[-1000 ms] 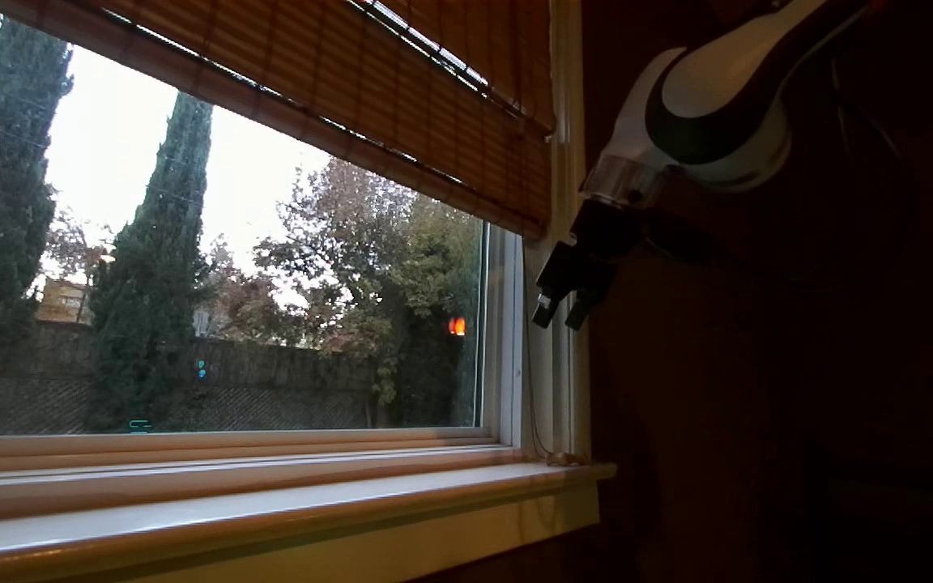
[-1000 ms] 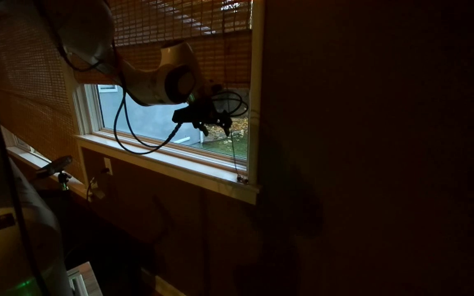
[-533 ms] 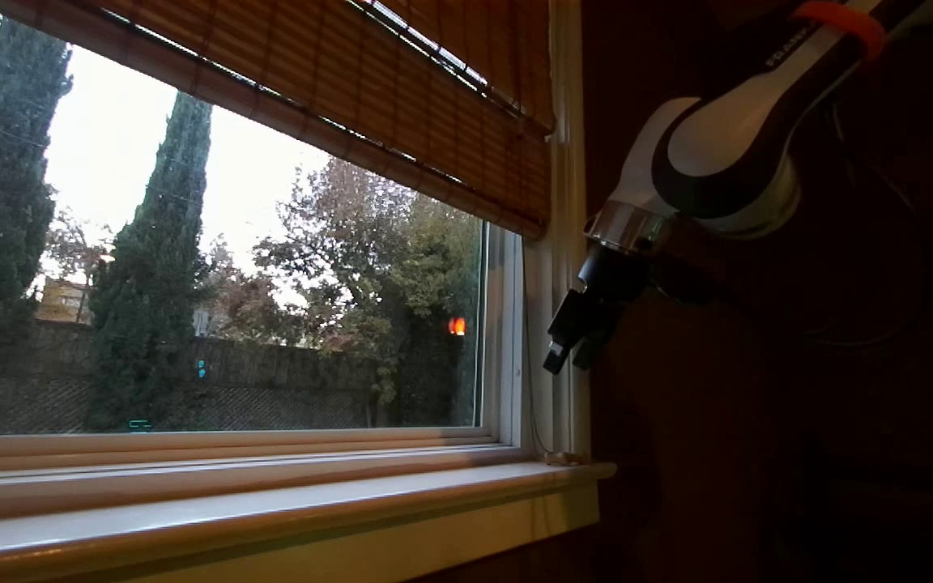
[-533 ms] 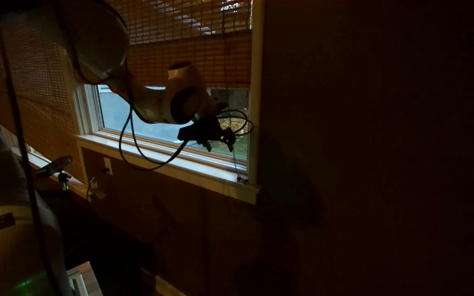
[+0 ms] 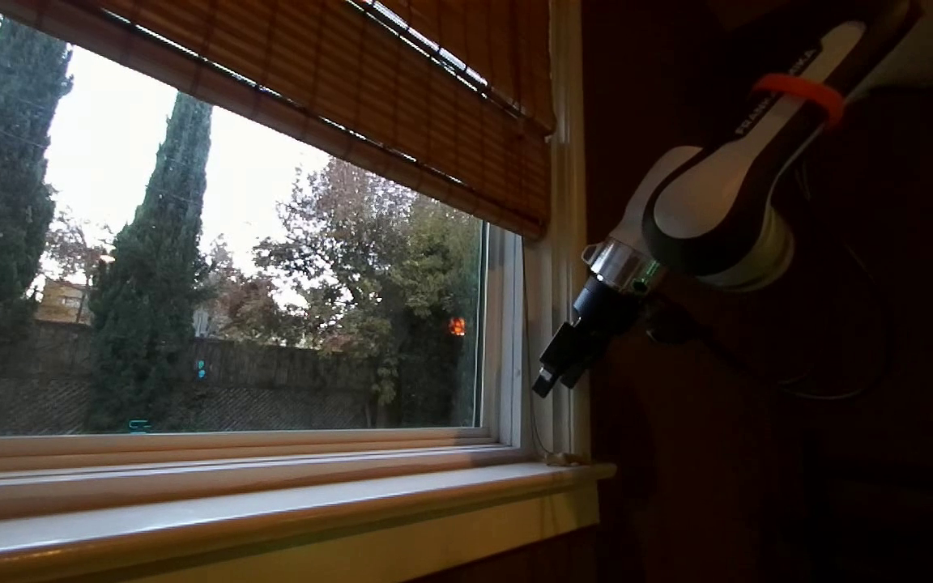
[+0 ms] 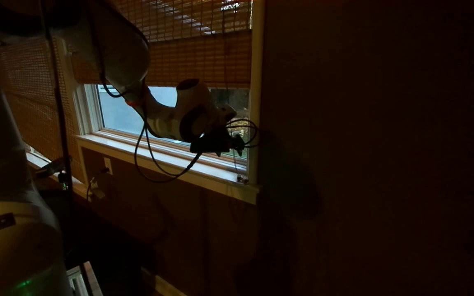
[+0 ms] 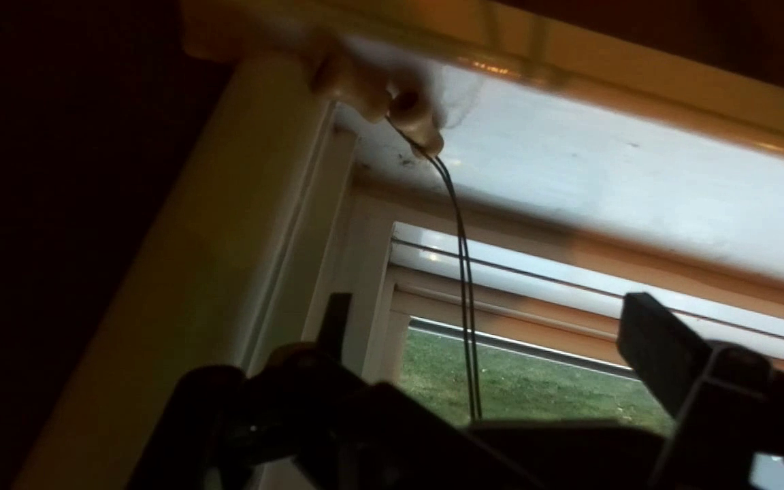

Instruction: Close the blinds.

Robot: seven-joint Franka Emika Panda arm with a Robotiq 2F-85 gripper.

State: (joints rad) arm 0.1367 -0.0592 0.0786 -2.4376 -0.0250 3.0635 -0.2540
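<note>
Pincer point(image 7: 491, 323) spread wide hangs lower than the blinds point(image 5: 313, 89), facing a doubled cord point(image 7: 463, 272) and knobs point(image 7: 416, 124) on the windowsill point(image 7: 603, 143).

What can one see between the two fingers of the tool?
In the wrist view, two thin dark cord strands show in the gap between the fingers of the tool; I cannot tell whether they pass within the grasp or beyond.
</note>
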